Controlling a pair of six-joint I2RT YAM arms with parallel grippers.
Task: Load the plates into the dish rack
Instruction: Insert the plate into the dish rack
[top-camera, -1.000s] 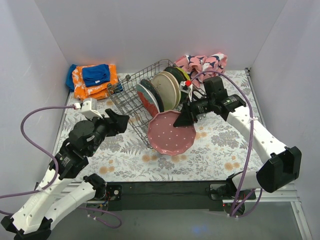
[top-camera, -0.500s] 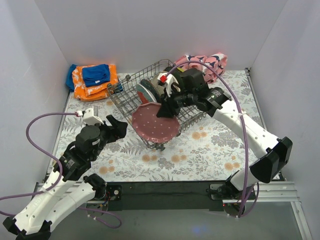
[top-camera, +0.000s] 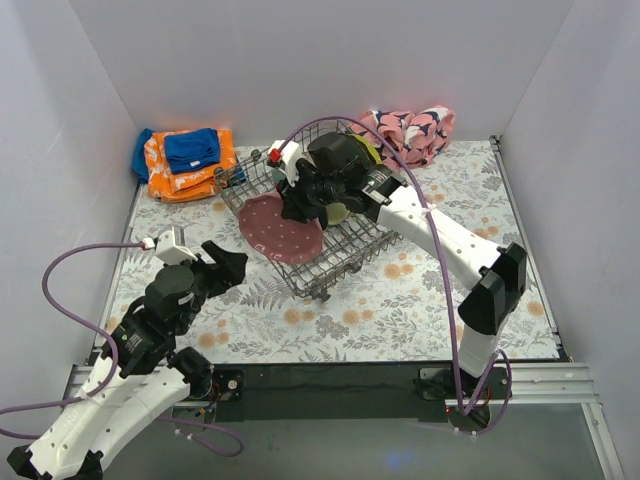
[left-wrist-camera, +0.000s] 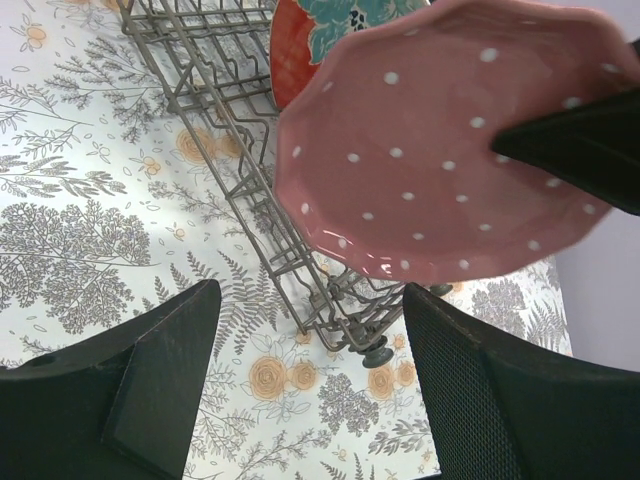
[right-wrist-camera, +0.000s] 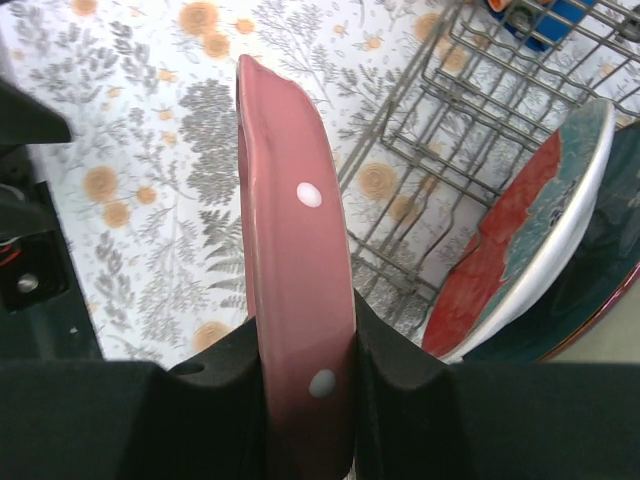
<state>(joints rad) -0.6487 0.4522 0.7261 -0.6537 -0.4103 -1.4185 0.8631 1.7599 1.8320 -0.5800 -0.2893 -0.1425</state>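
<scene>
- The right hand (right-wrist-camera: 305, 392) was clamped on the rim of the dotted pink plate (top-camera: 280, 228), one finger pressed to each face. In the right wrist view the plate stood edge-on between them.
- In the top view that plate hung tilted at the centre of the frame, over the left part of the dish rack (top-camera: 335, 262) (whether its lower edge touched the wires could not be told).
- More plates already stood among the tines. A teal and red plate (right-wrist-camera: 520, 220) leaned at the right of the right wrist view, with a darker one just behind it.
- The left hand (left-wrist-camera: 310, 400) had its fingers spread wide and held nothing. It hovered above the table (top-camera: 420, 300) in the lower left of the top view, pointing toward the rack's near corner and the pink plate.
- The orange and blue cloths (top-camera: 185, 160) lay folded in the upper left of the top view. The pink and navy cloth (top-camera: 410, 128) lay bunched at the upper centre-right, just beyond the rack.
</scene>
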